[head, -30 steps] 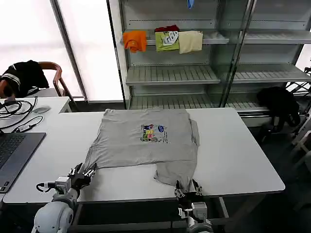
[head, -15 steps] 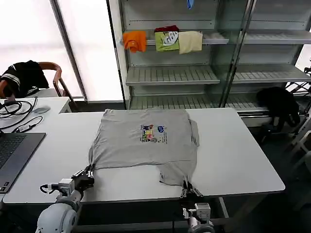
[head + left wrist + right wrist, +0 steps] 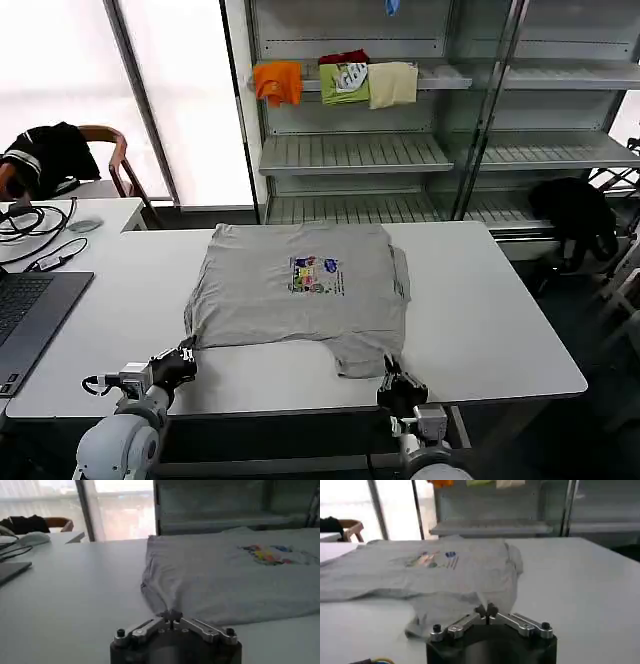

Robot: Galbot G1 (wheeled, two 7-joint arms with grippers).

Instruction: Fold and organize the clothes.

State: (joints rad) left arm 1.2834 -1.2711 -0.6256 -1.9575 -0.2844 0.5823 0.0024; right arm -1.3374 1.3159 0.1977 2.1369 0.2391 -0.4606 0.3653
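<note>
The grey T-shirt [image 3: 300,290] is lying print-up in the middle of the white table [image 3: 500,330], partly folded: the body is being kept as a rough rectangle, while one loose flap is trailing toward the near edge and is not yet squared off. The near left corner is being pinched between the closed jaws of the left gripper [image 3: 178,362], and the trailing flap is being pinched likewise by the right gripper [image 3: 398,382]. Further folds and tidying away are judged to be outstanding; folded garments [image 3: 335,83] are lying on the shelf [image 3: 350,155] behind.
</note>
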